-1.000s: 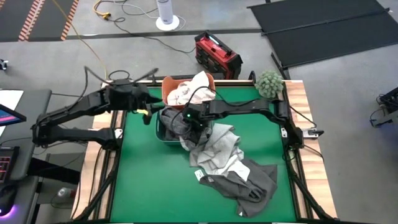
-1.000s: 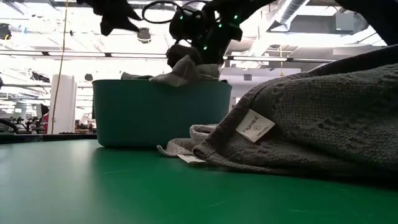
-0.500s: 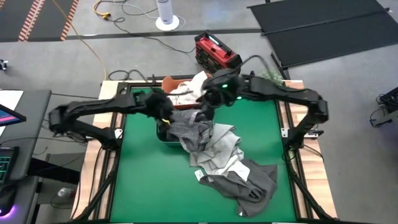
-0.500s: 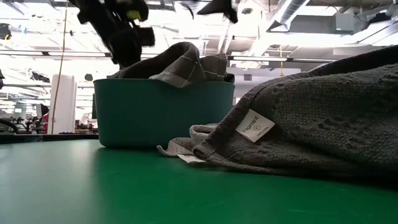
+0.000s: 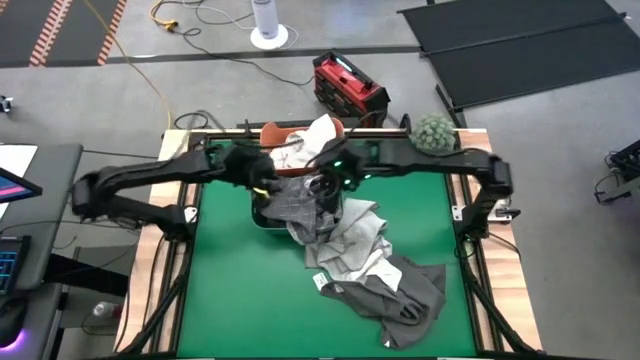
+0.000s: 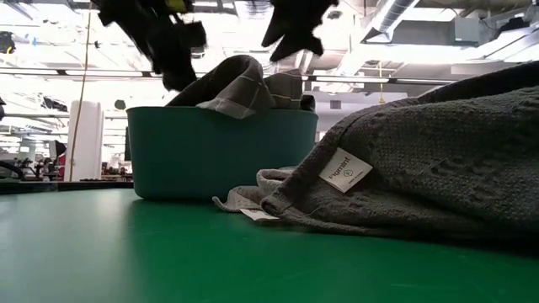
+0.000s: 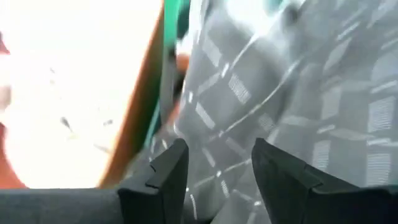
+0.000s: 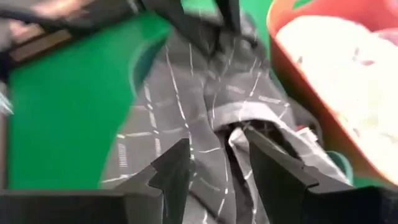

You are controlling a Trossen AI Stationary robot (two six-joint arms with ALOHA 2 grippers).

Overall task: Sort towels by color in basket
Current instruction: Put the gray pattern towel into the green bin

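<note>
Checked grey towel (image 5: pixel 300 200) lies heaped in the teal tub (image 6: pixel 221 156) near the back of the green bench (image 5: pixel 240 290), its cloth spilling over the tub's rim toward the pile of loose towels; both tools hang right above it, so the towel lies straight below each of them; left tool (image 5: pixel 262 181) stands over the tub's left edge, right tool (image 5: pixel 322 188) over its right side, and the two sit close to one another with the heap between them; the left tool is clearly nearer, though in the right wrist view a raised fold of the checked cloth sits directly ahead of the parted fingers (image 8: pixel 171 165), which I judge makes the right arm the better placed for a grasp; both tools are released, their fingers spread and empty, with no cloth caught between them; the left wrist view shows the same checked weave beyond its fingers (image 7: pixel 168 168) and the orange tub (image 5: pixel 295 135) off to one side, holding a white towel (image 5: pixel 312 140); the heap's long axis runs from the tub toward the front right, where a light grey towel (image 5: pixel 350 245) and a dark grey towel (image 5: pixel 400 295) lie on the bench, not yet sorted.
</note>
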